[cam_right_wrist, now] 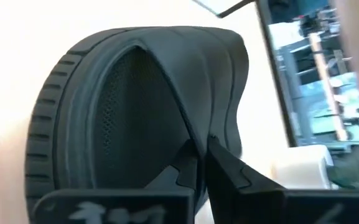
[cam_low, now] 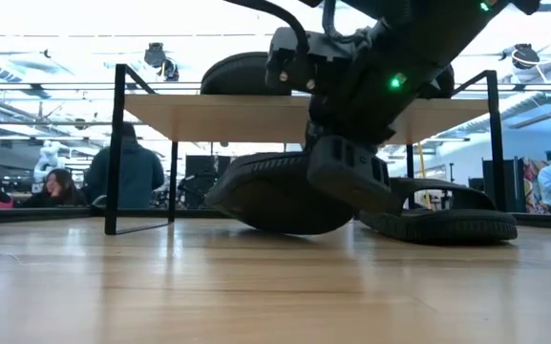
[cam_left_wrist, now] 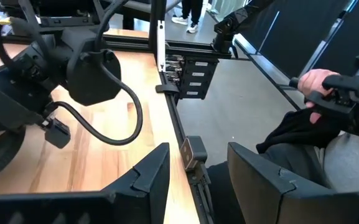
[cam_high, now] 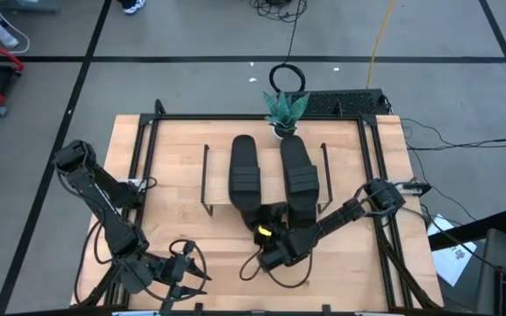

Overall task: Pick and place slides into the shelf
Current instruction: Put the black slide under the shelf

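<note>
Two black slides (cam_high: 244, 171) (cam_high: 298, 175) lie side by side on top of the shelf's light wood board (cam_high: 182, 175). In the low view a third slide (cam_low: 270, 196) sits tilted under the board (cam_low: 189, 117), and a fourth (cam_low: 437, 222) lies flat on the table beside it. My right gripper (cam_high: 274, 239) (cam_low: 347, 172) is at the shelf's near edge, shut on the tilted slide (cam_right_wrist: 135, 106). My left gripper (cam_high: 182, 276) (cam_left_wrist: 198, 174) waits open near the table's near left corner. My right gripper pinches the edge of the tilted slide's ribbed strap (cam_right_wrist: 195, 134) between its two fingers (cam_right_wrist: 229, 165). It comes from the table's right side, slanting down. The slide is tilted, with its lower side on the tabletop (cam_low: 285, 227) under the shelf board.
A small potted plant (cam_high: 285, 110) and a dark keyboard (cam_high: 345, 101) stand at the table's far edge. Black frame rails (cam_high: 384, 219) run along the table's sides. A person's hand (cam_left_wrist: 319, 84) shows beyond the table's edge, and people sit in the room behind (cam_low: 127, 167).
</note>
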Motion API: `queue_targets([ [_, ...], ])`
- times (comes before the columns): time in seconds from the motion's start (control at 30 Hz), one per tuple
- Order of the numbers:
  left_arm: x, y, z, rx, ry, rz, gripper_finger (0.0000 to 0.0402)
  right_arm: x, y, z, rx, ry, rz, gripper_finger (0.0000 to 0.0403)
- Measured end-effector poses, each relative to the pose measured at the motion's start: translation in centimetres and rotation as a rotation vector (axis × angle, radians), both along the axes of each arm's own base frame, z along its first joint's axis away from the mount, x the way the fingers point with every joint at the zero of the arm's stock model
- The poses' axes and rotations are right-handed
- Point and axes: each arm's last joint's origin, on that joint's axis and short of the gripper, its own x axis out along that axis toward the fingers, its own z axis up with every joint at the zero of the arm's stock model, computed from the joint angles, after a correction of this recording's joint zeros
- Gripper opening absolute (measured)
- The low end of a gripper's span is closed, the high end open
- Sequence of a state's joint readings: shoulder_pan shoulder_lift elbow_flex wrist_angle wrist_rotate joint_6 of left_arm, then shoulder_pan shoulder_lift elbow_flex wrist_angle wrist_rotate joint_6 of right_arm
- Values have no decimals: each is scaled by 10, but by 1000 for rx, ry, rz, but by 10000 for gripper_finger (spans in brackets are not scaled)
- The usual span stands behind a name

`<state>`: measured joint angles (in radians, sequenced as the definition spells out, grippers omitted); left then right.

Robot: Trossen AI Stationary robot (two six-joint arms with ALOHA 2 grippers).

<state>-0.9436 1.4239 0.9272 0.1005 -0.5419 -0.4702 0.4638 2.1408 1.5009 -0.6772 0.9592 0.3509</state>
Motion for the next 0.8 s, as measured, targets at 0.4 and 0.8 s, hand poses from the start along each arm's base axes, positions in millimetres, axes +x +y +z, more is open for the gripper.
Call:
queue_targets([
  [0.4,0,0,0,-1,-1,9,157,8,7,-1,209,55,104,108],
  [0.8,-6,-5,0,-3,0,-16,157,0,32,15,142,37,256,156],
])
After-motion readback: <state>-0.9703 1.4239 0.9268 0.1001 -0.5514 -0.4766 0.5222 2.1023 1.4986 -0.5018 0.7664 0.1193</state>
